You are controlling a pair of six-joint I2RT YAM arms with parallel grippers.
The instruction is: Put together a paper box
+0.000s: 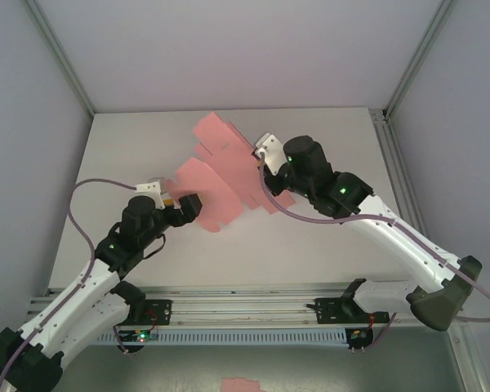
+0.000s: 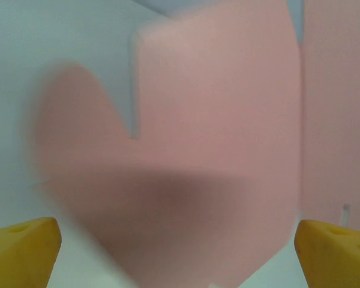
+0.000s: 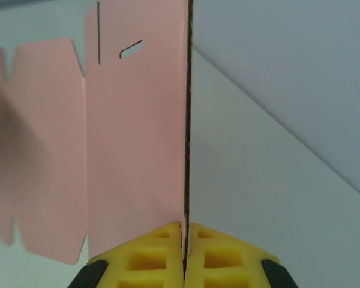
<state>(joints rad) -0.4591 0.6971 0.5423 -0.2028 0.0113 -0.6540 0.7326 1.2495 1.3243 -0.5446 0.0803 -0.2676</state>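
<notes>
While my right hand (image 3: 185, 246) clamps one edge of the paper box (image 1: 220, 175), my left hand (image 2: 180, 243) stands apart; sheet looks mostly flat above worktop (image 1: 310, 245) centre, nearly all folding left.

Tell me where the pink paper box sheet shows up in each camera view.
Top external: paper box spread above the middle of the white table.
Left wrist: blurred, centre frame, ahead of the left gripper and its open jaws.
Right wrist: face-on across the left half, pinched in the right gripper with shut jaws.
Shared landmark: the white table.
</notes>
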